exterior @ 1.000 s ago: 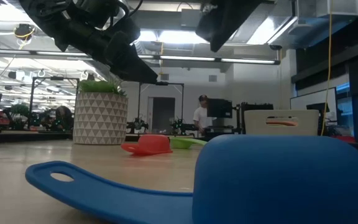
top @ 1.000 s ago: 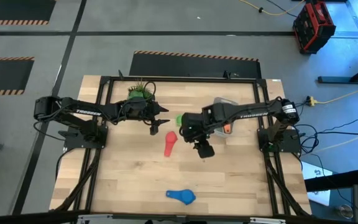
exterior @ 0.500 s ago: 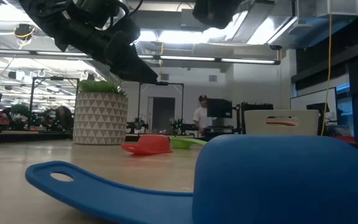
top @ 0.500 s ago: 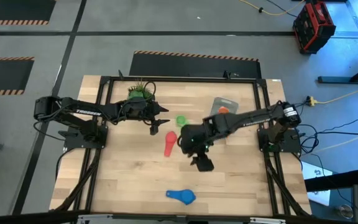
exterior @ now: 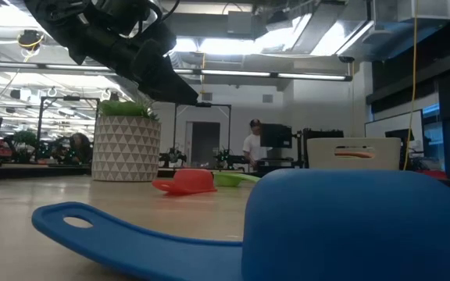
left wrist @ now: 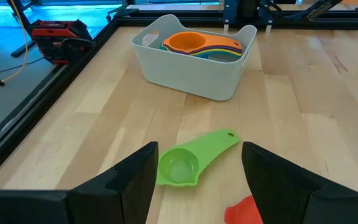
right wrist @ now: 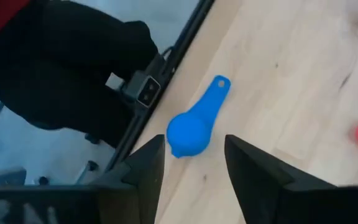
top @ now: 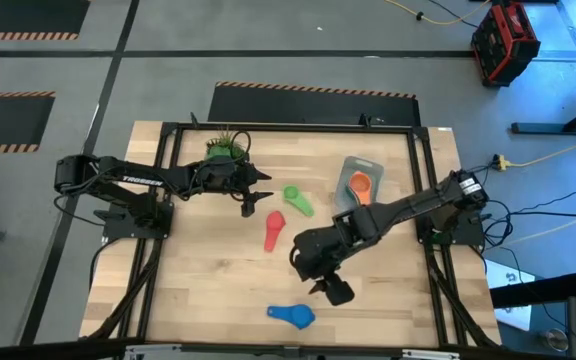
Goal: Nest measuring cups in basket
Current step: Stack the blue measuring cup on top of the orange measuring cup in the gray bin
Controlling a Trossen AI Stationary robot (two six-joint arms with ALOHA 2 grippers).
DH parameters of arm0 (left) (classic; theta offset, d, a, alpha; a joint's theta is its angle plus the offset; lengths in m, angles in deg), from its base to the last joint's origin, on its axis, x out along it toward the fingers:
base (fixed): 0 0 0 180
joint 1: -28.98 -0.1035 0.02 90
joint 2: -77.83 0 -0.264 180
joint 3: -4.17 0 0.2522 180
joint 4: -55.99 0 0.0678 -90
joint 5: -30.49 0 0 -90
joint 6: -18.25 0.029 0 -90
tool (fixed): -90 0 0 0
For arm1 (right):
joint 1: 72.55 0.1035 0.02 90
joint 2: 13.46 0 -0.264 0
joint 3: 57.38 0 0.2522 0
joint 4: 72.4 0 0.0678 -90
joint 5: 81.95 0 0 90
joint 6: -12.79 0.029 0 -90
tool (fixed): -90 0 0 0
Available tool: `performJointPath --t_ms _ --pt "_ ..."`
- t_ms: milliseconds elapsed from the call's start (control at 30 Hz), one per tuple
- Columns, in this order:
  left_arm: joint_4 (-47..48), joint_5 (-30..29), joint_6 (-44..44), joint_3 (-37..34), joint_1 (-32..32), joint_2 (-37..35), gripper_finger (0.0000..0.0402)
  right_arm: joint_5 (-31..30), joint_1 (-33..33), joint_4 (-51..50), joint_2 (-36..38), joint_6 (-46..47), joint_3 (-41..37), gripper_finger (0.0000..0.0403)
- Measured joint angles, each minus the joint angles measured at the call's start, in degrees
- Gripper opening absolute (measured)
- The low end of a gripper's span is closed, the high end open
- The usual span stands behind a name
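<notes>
target: the blue cup (top: pixel 292 316) lies upside down near the table's front edge
my right claw (top: pixel 334 290): fingers apart, empty, well above and slightly behind it
grasp: I'd pinch the handle
basket (top: pixel 346 169): behind, orange cup (top: pixel 360 184) on the stack

Grey floor (top: pixel 68 20), hazard-striped mats (top: pixel 313 100), red toolbox (top: pixel 504 42).

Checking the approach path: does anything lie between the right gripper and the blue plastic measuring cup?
Nothing: only bare wooden table separates right gripper from blue plastic measuring cup, shown in high and right wrist views.
</notes>
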Motion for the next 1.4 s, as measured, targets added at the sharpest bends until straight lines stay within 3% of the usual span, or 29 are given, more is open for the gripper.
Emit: performJointPath --t_ms 133,467,767,1400 --pt "0.0 0.0 0.0 0.0 0.0 0.0 0.0227 -3.2 0.3 1.6 0.0 3.3 0.0 0.0172" --pt "0.0 0.0 0.2 0.0 0.0 0.0 0.0227 -4.1 0.3 3.2 0.0 5.1 0.0 0.0172" --pt "-0.1 0.0 0.2 0.0 0.0 0.0 0.0227 -17.9 0.2 3.3 0.0 11.8 0.0 0.0172" --pt "-0.1 0.0 0.1 0.0 0.0 0.0 0.0227 -15.3 0.2 3.1 -0.2 20.3 0.0 0.0173"
